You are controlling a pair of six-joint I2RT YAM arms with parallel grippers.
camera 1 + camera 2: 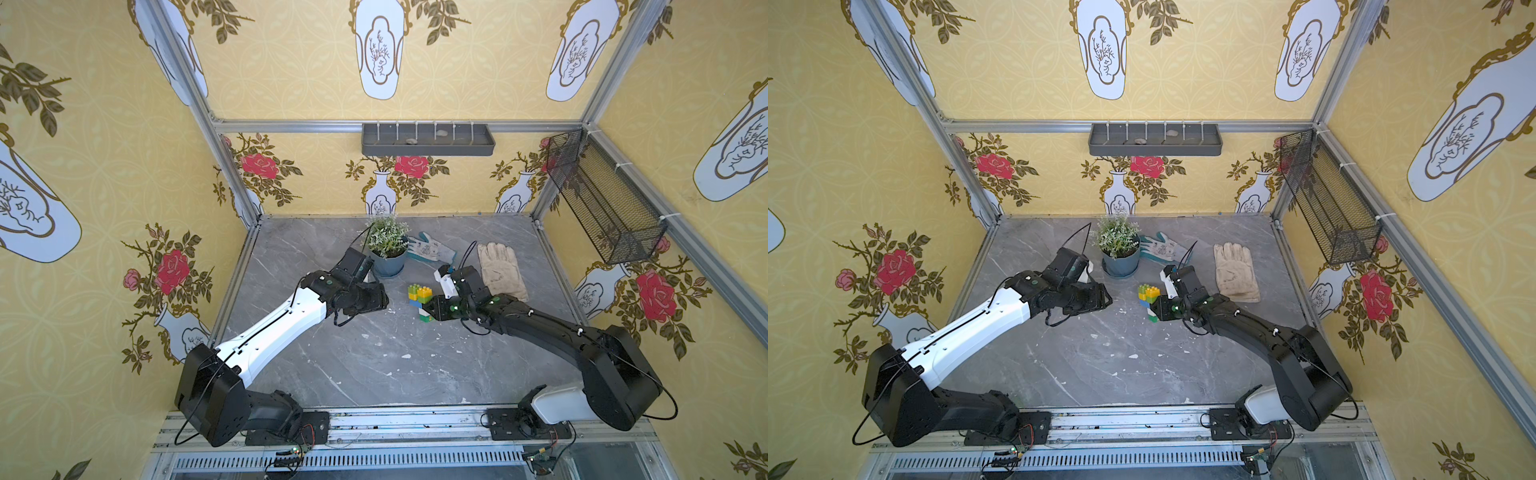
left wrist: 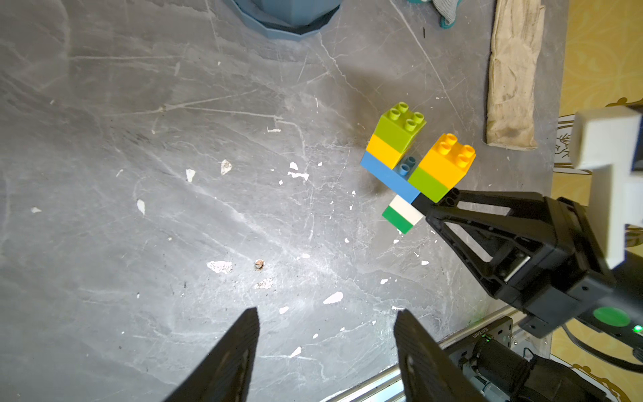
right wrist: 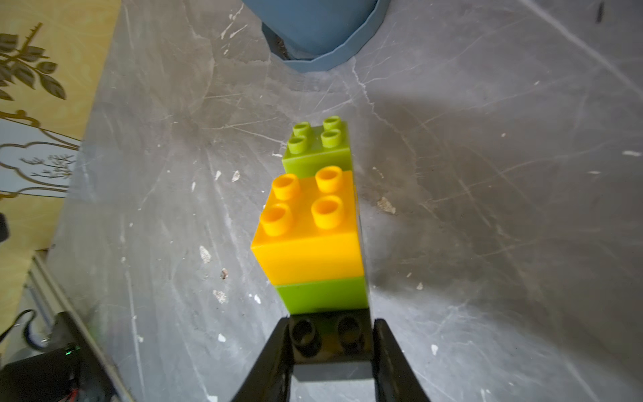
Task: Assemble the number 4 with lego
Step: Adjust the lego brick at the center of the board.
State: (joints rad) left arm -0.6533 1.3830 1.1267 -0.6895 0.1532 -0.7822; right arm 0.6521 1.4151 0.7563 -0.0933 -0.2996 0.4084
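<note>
In both top views my right arm hides part of the number 4's [image 1: 420,297] stem, yet wrist views show me the right gripper [image 3: 330,323] pinching its black brick [image 2: 422,202], upright mid grey marble table [image 1: 374,365], left gripper [image 2: 326,313] spread and empty nearby, yellow floral walls [image 1: 104,166] around.

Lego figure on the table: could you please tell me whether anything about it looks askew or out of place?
The black brick in the lego figure sits off-centre: two of its studs stick out uncovered beside the lime brick above, where the right gripper grips it. The table is chipped white in spots.
</note>
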